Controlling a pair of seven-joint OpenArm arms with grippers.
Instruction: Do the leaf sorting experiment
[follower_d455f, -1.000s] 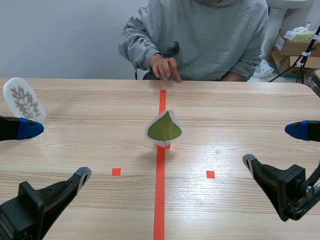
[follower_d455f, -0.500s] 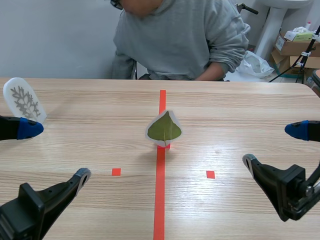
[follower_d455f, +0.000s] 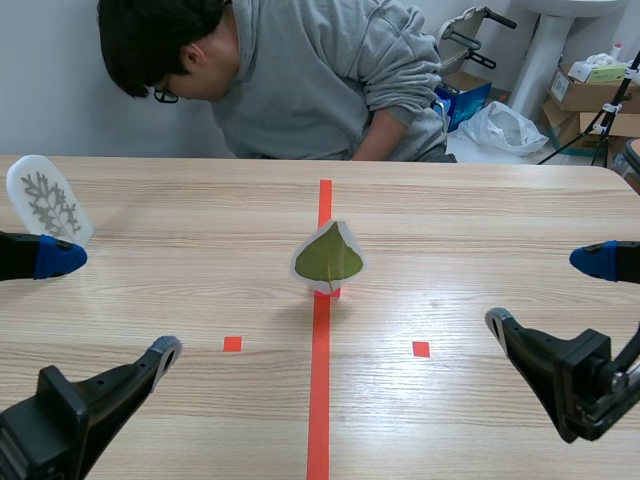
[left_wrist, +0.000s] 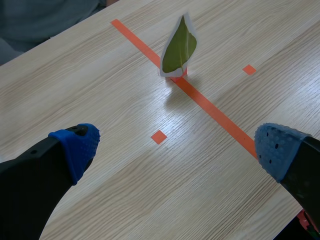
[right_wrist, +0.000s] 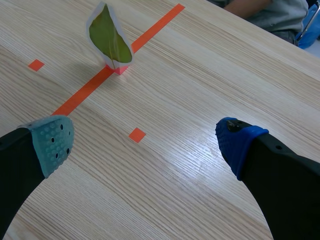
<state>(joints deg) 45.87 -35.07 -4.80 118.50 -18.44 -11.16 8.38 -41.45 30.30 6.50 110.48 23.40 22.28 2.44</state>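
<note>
No readable text, brand or number anywhere; label on cardboard boxes (follower_d455f: 588, 97), upper right, too small

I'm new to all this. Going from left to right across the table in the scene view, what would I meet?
White card with a grey leaf → green leaf card standing on the red centre line → right gripper, open.

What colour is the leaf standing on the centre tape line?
Olive green, white-edged leaf card; clearest in the left wrist view.

Leaf card (right_wrist: 109, 37) ahead of parted pincer (right_wrist: 145, 141)
</note>
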